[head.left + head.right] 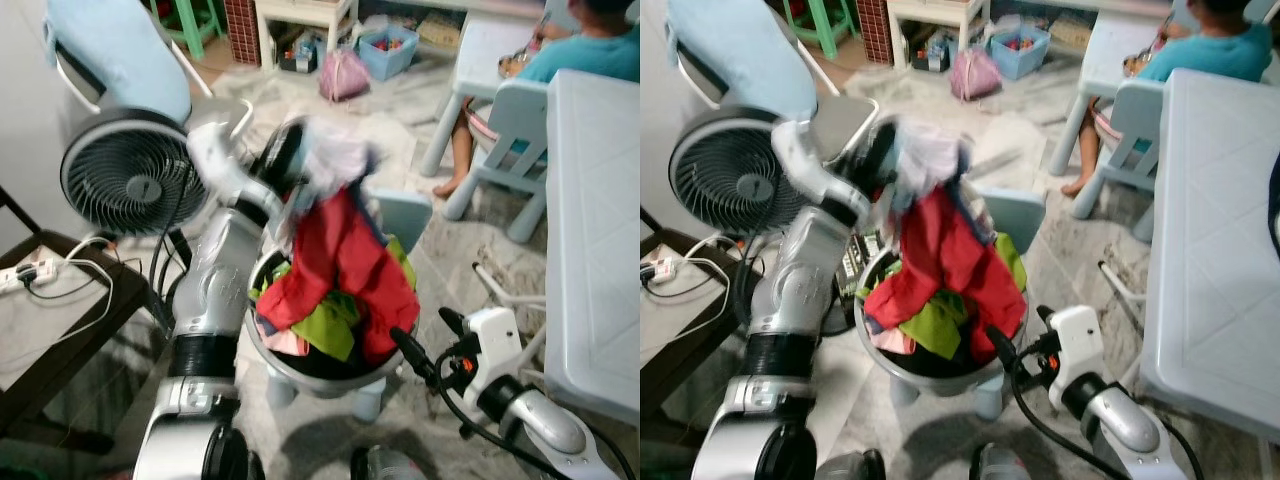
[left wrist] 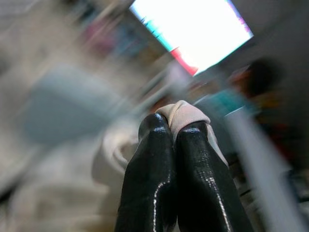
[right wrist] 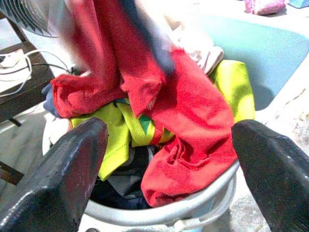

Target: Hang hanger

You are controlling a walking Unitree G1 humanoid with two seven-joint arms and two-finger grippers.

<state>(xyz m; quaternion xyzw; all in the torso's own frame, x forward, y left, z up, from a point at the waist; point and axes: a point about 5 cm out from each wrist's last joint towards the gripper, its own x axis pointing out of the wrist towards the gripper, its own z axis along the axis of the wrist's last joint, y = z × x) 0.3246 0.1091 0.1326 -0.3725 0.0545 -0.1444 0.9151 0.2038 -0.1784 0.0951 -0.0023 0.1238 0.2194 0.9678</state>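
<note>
My left gripper (image 1: 290,150) is raised above a round grey laundry basket (image 1: 310,382), blurred with motion. In the left wrist view its fingers (image 2: 149,159) are shut on a fold of pale cloth (image 2: 183,113). From that hold hangs a bundle: a whitish garment (image 1: 335,155) on top and a red garment (image 1: 345,260) trailing down into the basket. The basket is heaped with clothes, among them a yellow-green piece (image 3: 120,130). My right gripper (image 1: 428,338) stands open, low at the basket's front right rim, holding nothing. I cannot make out a hanger.
A standing fan (image 1: 125,180) is at the left, behind a dark side table (image 1: 120,295) with a power strip and cables. A white table (image 1: 595,250) runs along the right. A person (image 1: 590,50) sits on a pale blue chair at the back right.
</note>
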